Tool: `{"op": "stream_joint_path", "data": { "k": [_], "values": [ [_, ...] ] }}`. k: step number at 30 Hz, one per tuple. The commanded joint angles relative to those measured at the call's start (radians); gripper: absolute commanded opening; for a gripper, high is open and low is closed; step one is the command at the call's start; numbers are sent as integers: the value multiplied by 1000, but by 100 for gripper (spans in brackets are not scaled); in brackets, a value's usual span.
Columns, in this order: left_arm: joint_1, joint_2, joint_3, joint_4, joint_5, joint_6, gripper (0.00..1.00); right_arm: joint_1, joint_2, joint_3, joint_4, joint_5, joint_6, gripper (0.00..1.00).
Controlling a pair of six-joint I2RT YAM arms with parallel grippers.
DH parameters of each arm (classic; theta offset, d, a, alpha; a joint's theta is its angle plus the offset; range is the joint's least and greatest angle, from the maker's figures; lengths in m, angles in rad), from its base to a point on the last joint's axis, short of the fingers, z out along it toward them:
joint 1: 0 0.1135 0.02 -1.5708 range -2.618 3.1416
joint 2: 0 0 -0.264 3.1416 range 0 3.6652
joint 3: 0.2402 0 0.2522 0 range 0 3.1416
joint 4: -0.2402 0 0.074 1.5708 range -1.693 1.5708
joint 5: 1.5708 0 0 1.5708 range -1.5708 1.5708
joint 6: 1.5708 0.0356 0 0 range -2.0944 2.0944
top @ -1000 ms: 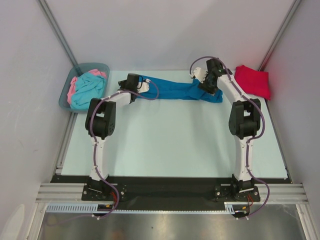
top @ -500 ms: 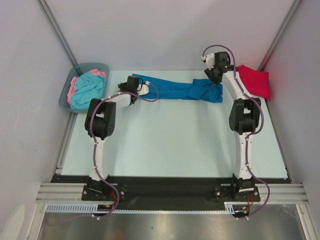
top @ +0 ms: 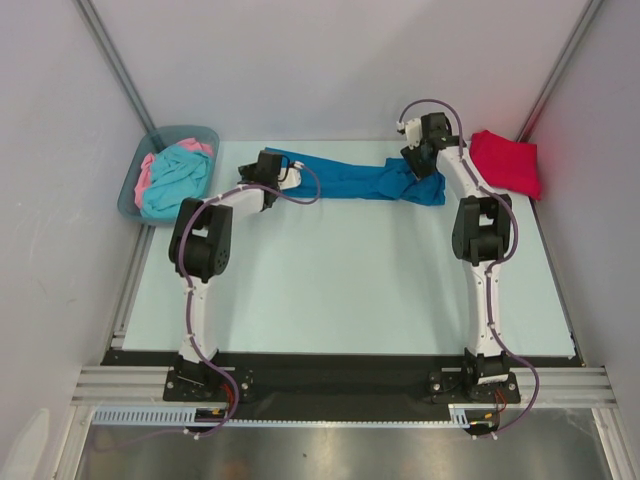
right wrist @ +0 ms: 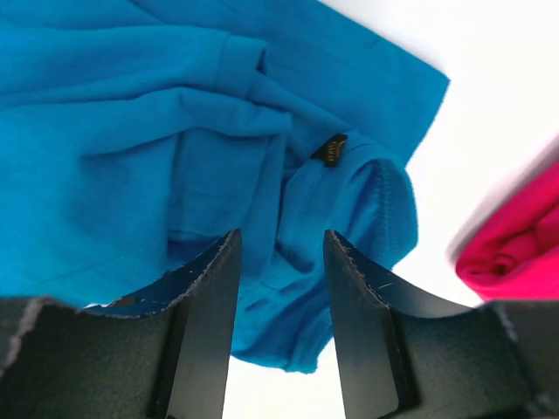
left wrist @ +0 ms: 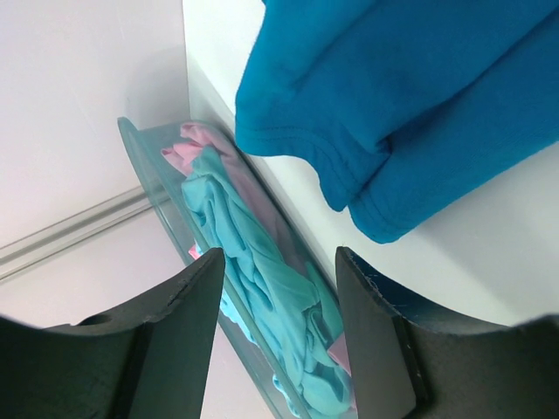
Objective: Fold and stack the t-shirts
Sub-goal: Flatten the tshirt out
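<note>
At the right pincer [right wrist: 279, 249]: released, nothing betw. the fingers. Had pulled up & away from the cloth half a sec ago; now swung back in over the neck end of the deep blue t-shirt [right wrist: 131, 131]. Reads as lining up a fresh grip, no fold begun yet.

At the left pincer [left wrist: 279, 257]: released too, holding nothing, just off the hem end, hardly shifted over the last sec. So neither end gripped; prob. more straightening needed before any fold.

On to the blue tee itself: pulled into a long band, L to R, along the far side of the counter [top: 340, 270]. Not flat: bunched & creased round the collar, small dark label [right wrist: 330, 150] showing, hem doubled over at the other end.

Further out: red t-shirt [top: 505, 160] folded at far right, near the blue collar w/ a strip of bare counter between. Far left, turquoise t-shirt [top: 175, 180] & pink t-shirt [top: 148, 165] crumpled in the bin [top: 130, 200], both yet to fold.
</note>
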State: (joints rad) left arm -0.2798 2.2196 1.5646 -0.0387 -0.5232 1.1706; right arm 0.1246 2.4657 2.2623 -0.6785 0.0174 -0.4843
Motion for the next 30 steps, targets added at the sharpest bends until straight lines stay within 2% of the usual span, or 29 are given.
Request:
{"op": "stream_joint_path", "data": {
  "k": [1,16,21,30],
  "values": [
    [-7,-71,-6,16,-31,3,60,9,-8,40,-7,-54,15,48],
    [-13,-55,15,16,-32,6,60,26,-8,5,2,-82,23,47],
    [-13,-54,17,16,-31,11,60,27,7,13,8,-74,26,39],
    [-13,-46,34,23,-29,26,60,27,12,0,2,-71,18,35]
  ]
}}
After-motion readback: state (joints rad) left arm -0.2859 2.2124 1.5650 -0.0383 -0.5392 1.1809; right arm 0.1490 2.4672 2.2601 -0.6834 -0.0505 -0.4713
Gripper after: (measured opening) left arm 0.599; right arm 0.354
